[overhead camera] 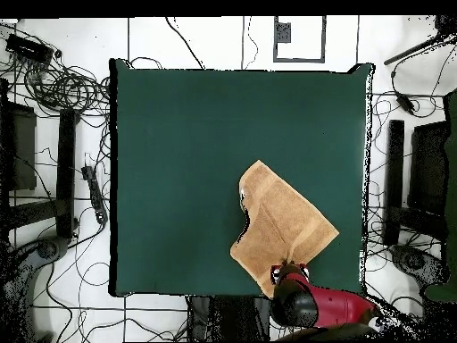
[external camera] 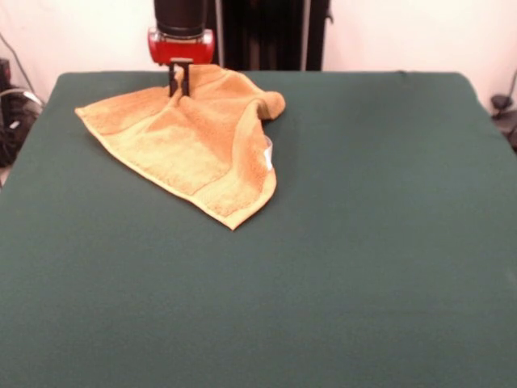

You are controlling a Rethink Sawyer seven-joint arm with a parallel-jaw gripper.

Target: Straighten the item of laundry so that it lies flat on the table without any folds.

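Towel (external camera: 190, 141) folded on table (external camera: 323, 267), claw (external camera: 179, 93) maybe pinching, tag unreadable.

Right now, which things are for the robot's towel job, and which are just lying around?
For the job:
towel, still folded
green table
gripper, down at the towel's far edge

Just lying about:
cables on the floor

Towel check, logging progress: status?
Gripper down on towel at far edge, fingers near together. Towel still folded over, not flat. Table otherwise unobstructed.
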